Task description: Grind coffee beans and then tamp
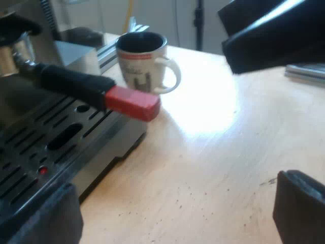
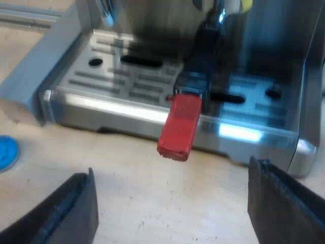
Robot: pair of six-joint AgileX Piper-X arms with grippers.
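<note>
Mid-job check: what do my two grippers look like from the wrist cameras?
The left gripper and the right gripper each have two broad, blocky fingers in matte black, with rounded edges. I see no markings on them.

The machine's tray point(image 2: 127, 111) is shiny grey metal. The holder's handle point(image 1: 76, 84) is dull black, and its red end point(image 1: 133, 103) looks like smooth plastic. The table point(image 1: 213, 168) is pale, smooth wood. The mug point(image 1: 144, 63) is glossy white.
</note>
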